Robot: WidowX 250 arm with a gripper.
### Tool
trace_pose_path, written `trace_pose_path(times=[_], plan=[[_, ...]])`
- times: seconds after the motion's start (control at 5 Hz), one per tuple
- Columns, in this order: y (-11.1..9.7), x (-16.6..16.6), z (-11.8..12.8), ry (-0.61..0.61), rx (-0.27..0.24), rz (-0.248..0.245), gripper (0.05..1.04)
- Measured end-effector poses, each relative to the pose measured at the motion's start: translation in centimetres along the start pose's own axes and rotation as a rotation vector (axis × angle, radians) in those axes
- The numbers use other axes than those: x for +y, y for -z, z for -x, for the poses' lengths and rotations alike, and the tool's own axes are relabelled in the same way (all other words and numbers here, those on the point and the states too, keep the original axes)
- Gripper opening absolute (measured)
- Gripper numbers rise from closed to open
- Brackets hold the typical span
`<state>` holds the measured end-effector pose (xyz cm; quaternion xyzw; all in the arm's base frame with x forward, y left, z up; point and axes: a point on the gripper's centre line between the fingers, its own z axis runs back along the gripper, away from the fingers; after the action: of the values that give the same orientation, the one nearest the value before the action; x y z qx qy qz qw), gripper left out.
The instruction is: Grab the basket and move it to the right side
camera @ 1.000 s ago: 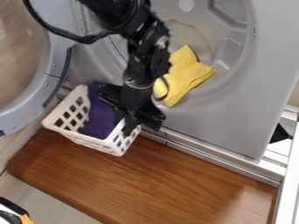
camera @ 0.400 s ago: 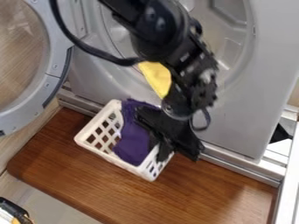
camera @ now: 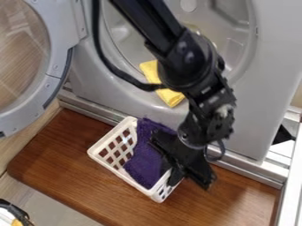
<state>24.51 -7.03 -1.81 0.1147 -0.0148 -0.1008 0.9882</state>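
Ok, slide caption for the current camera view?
Black gripper at one end of a white basket holding purple cloth, over a wooden board, by an open front-loader.

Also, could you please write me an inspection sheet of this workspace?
Surface: brown wooden board, reddish grain visible.
Job's things: white lattice basket on or just over the board, purple cloth inside.
Clutter: yellow cloth at the drum opening; partly cut-off dark object, lower left corner.
Gripper: gripper at the basket's right-hand end.
Cables: black cable hanging beside the arm.
Surroundings: grey machine, round door open at left.
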Motion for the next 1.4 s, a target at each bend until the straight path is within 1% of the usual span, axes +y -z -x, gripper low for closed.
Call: trace_pose_path(times=[0.2, 0.4, 0.6, 0.8, 1.0, 1.2, 1.4], plan=[[0.5, -1.0, 0.0, 0.029, 0.017, 0.001, 0.139], [0.6, -1.5, 0.1, 0.056, 0.027, 0.016, 0.350], [0.5, -2.2, 0.4, 0.082, 0.036, 0.008, 0.663], [0.6, -2.3, 0.4, 0.083, 0.041, 0.007, 0.952], [0.6, -2.3, 0.4, 0.098, 0.038, 0.013, 1.011], [0.0, -1.6, 0.8, 0.092, -0.009, 0.053, 1.005], [-1.8, -1.0, 0.7, 0.102, -0.105, 0.065, 1.001]])
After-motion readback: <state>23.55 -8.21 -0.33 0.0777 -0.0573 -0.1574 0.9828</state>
